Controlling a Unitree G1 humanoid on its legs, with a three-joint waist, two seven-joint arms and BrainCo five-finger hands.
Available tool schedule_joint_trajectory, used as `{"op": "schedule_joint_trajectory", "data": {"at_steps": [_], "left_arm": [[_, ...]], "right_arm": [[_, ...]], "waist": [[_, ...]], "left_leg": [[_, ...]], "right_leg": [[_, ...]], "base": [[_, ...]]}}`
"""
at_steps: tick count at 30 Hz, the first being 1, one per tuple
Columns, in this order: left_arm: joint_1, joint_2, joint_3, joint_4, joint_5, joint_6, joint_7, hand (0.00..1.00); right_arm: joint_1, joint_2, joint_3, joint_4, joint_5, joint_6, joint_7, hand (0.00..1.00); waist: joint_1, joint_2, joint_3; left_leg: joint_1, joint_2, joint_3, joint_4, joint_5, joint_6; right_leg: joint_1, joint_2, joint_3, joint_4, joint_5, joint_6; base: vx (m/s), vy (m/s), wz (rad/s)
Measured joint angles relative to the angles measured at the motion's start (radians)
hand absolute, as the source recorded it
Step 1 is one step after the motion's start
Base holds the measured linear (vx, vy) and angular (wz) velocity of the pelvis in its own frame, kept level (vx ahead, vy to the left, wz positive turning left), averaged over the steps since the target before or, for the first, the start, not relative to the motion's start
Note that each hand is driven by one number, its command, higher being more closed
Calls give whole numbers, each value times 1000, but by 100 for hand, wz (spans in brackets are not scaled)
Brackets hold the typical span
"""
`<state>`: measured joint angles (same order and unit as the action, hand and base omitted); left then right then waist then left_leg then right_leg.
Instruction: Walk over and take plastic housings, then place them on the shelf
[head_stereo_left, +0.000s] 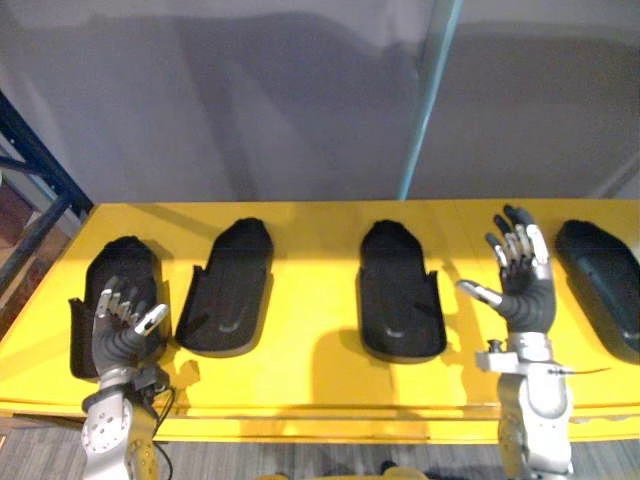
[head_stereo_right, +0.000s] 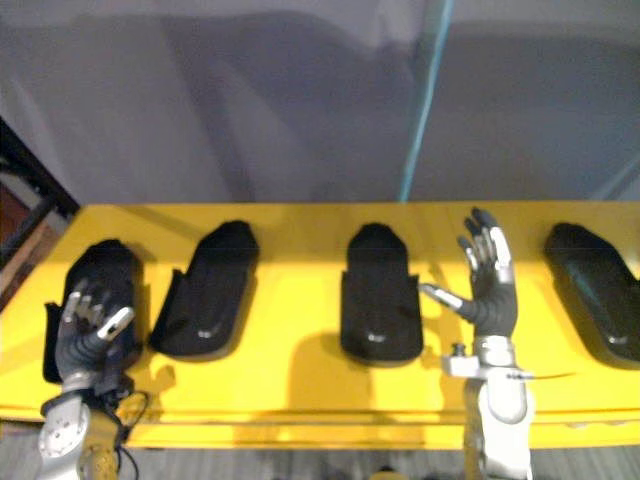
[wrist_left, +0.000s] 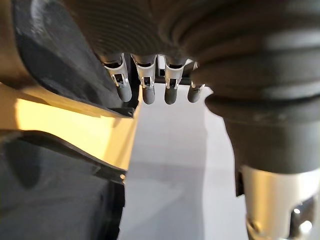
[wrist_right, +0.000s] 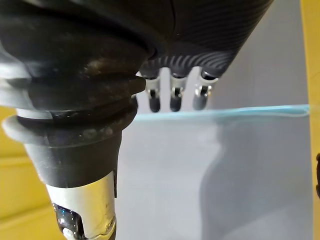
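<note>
Four black housings (head_stereo_left: 232, 285) are lying in a row across the yellow tabletop (head_stereo_left: 320, 225), none lifted yet. The left hand (head_stereo_left: 122, 325) is hovering over the one by the left edge, fingers spread and gripping nothing. The right hand (head_stereo_left: 522, 285) is standing upright between the two nearest the right edge, fingers spread and empty. The likely risk is a shallow grip letting the smooth shell slip — or nudging it off the near-left corner. No readable writing is showing.
</note>
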<state>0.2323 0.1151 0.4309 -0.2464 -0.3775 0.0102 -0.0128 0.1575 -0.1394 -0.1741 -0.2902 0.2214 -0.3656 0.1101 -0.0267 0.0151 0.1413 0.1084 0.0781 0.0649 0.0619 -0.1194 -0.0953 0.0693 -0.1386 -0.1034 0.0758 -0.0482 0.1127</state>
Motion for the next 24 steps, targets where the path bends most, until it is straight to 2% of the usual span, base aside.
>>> {"op": "schedule_joint_trajectory", "data": {"at_steps": [5, 8, 16, 24], "left_arm": [[-2, 7, 0, -1, -2, -57, -11, 0], [-8, 7, 0, -1, -6, -68, -21, 0], [-21, 9, -11, 12, -5, -26, -41, 0], [-37, 37, -17, 103, -6, 19, -47, 0]], "right_arm": [[7, 0, 1, 5, 0, 0, 2, 0], [18, 0, 2, 28, 0, -1, 4, 0], [28, 0, 4, 33, 1, 0, 5, 0], [28, -1, 4, 33, 20, 1, 6, 0]], "waist": [[-10, 1, 1], [-13, 2, 1], [-17, 15, 1], [-19, 28, 9]], "left_leg": [[3, 1, 2, -1, 0, 0], [5, 1, 6, -1, 0, 0], [13, 3, 31, -15, 0, 1], [18, 1, 31, -17, 1, 1]], "right_leg": [[0, 0, 2, 0, 0, 0], [0, 1, 5, -1, 2, 0], [1, 2, 24, -18, 14, 1], [0, 1, 24, -18, 14, 1]], "base": [[0, 0, 0], [0, 0, -2], [-8, 1, -8], [0, 0, 0]]}}
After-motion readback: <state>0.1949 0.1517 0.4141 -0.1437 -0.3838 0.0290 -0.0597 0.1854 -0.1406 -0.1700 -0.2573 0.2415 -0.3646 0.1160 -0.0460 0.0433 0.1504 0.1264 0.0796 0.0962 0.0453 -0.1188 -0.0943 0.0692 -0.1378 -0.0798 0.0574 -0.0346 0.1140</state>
